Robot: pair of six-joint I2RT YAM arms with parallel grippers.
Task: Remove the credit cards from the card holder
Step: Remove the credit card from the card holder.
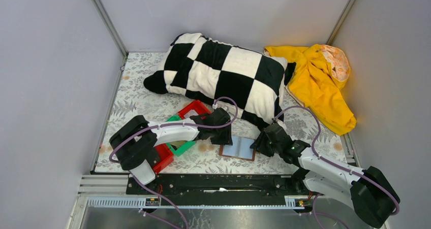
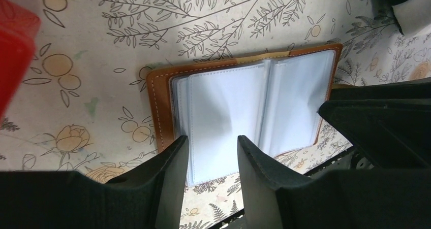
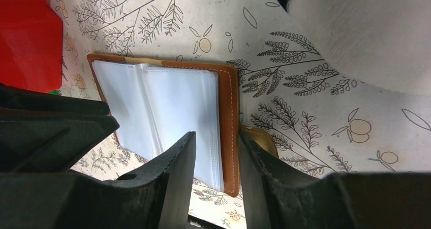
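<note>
Top external view: both arms reach in from the near edge and meet over the card holder (image 1: 238, 149). It lies open and flat on the floral cloth (image 1: 147, 107), pale inner faces up, just beyond the base rail. The left gripper (image 2: 212, 141) is at its left side and the right gripper (image 3: 217, 136) at its right side, with the holder between them.

Left wrist: the jaws stand apart. A clear sleeve of the left page shows in the gap, reaching past the brown cover edge. Contact between pads and sleeve cannot be told.

Right wrist: the jaws are likewise apart, straddling the holder's right edge. The sleeve edge and the stitched brown border are both in the gap, and nothing is visibly clamped.

Just left of the holder, under the left arm, are a green bin (image 1: 184, 146) and a red bin (image 1: 195, 108). Farther back lies a black-and-white checkered cushion (image 1: 223, 71). A yellow garment (image 1: 317, 79) is in the far right corner.
</note>
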